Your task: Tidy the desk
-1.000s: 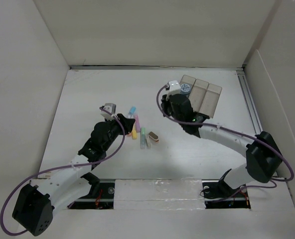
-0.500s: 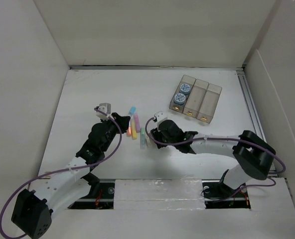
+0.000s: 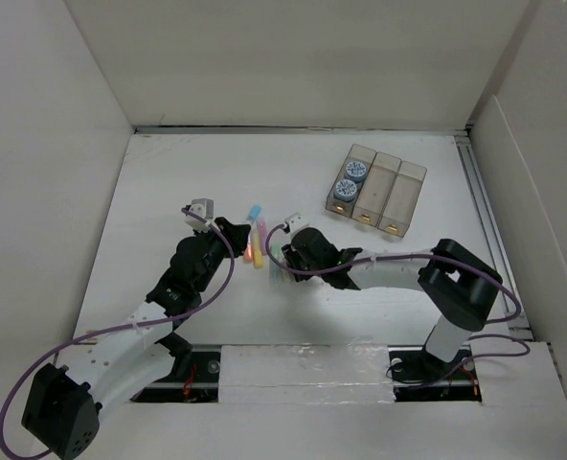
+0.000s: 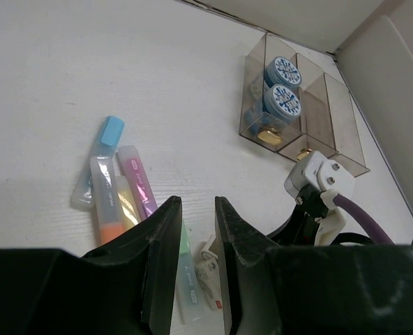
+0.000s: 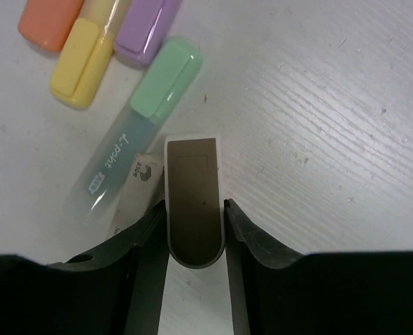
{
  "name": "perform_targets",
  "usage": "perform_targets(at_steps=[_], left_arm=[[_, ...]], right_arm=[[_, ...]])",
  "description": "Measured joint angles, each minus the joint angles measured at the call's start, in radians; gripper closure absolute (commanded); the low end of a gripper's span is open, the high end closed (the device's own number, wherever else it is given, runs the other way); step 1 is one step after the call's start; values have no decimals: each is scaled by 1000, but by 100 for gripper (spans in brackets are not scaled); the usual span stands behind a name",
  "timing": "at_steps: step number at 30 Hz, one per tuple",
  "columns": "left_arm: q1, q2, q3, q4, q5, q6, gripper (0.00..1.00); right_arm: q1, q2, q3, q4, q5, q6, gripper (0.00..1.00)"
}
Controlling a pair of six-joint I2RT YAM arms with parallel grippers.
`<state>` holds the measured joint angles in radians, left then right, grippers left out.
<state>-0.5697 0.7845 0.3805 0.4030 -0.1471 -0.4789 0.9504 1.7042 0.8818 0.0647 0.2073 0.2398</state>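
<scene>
Desk fills the floor of the booth, white and matte, walled by panels at 9, 12 and 3 o'clock, with a rail along the 3 o'clock edge. The broadest bare stretches lie toward 12 and 9 o'clock from the middle. A bin sits at 1 o'clock, well apart from both arms, and two blue-patterned pots stand in its left compartment. Markers lie bunched at the centre, between the two grippers. The right gripper has its jaws pressed against both sides of a brown eraser, just beside the green marker. That marker's clear barrel carries script ending in "point"; its first letter is unclear. A white wrapper beside the eraser bears print too small to read. The left gripper hovers beside the markers at 10 o'clock of them, its jaws a narrow slit apart with nothing between. From above, the right arm hides the eraser, and the gripper bodies block the lower part of each wrist view.
</scene>
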Motion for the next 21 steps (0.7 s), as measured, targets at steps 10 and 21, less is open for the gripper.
perform_targets(at_steps=[10, 21], left_arm=[[0, 0, 0, -3, 6, 0, 78], [0, 5, 0, -4, 19, 0, 78]], right_arm=[[-75, -122, 15, -11, 51, 10, 67], [-535, -254, 84, 40, 145, 78, 68]])
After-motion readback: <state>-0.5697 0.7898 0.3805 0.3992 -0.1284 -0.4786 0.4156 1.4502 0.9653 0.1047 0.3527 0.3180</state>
